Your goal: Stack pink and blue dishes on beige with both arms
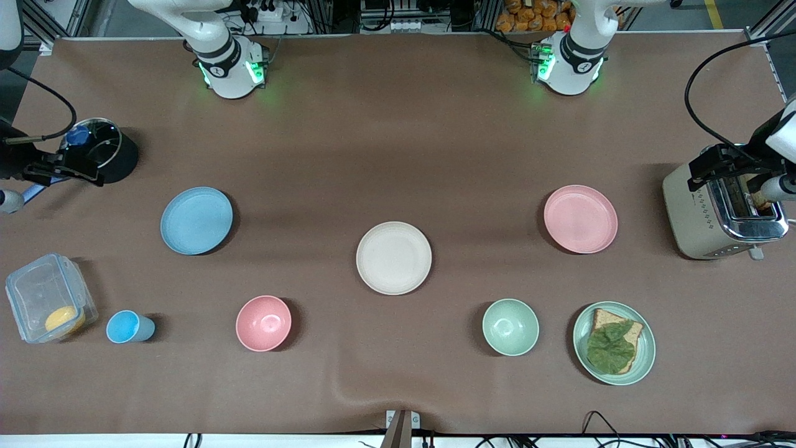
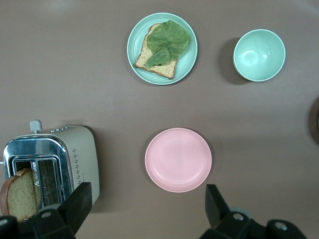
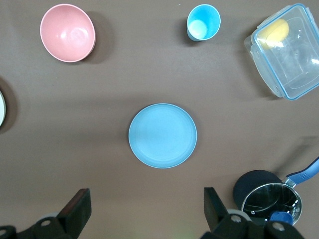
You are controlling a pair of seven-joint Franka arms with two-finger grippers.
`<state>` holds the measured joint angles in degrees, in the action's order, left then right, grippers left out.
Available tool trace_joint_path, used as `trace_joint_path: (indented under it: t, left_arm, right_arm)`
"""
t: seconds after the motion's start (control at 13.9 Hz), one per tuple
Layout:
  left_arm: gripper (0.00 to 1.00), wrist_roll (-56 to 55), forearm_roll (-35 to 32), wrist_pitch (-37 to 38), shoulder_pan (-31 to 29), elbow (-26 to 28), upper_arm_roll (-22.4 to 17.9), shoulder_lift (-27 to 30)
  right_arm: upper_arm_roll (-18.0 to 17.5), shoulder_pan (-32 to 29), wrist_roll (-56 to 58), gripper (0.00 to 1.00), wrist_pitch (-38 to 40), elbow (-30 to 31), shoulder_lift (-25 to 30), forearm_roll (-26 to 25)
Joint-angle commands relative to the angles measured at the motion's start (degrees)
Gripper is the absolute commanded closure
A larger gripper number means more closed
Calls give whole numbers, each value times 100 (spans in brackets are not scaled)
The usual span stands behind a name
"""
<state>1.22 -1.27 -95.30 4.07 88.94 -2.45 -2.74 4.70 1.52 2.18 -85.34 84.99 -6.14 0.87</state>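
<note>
Pink plate (image 1: 581,219) sits toward my left arm's end of the table, blue plate (image 1: 196,220) toward my right arm's end, beige plate (image 1: 393,257) between them and a bit nearer the front camera; all three lie flat, well apart, nothing stacked. My left gripper (image 2: 148,209) is up in the air with fingers apart and empty; front view shows it over the toaster (image 1: 721,210), mostly cut off at the frame edge. My right gripper (image 3: 146,211) is also spread and empty, up over the black pot (image 1: 107,150), partly cut off too. Left wrist view shows bread sticking out of the toaster slot, hard to make out from the front. It also catches the green plate with bread and leaf (image 2: 162,48) and the green bowl (image 2: 259,55). Right wrist view shows the pink bowl (image 3: 68,33), blue cup (image 3: 204,22) and clear container (image 3: 285,51) with something yellow inside. Beige plate is missing from both wrist views.
</note>
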Motion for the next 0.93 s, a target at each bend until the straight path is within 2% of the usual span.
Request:
trace_joint_path:
  t: [0.0,0.86]
  left_arm:
    - [0,124,-119,134,-29,-140,17,-51]
    - [0,150,-102,195,-73,-61,17,-78]
  right_arm:
    - [-21,-20,37,0,53,0,43,-78]
    - [-21,-20,37,0,70,8,43,-78]
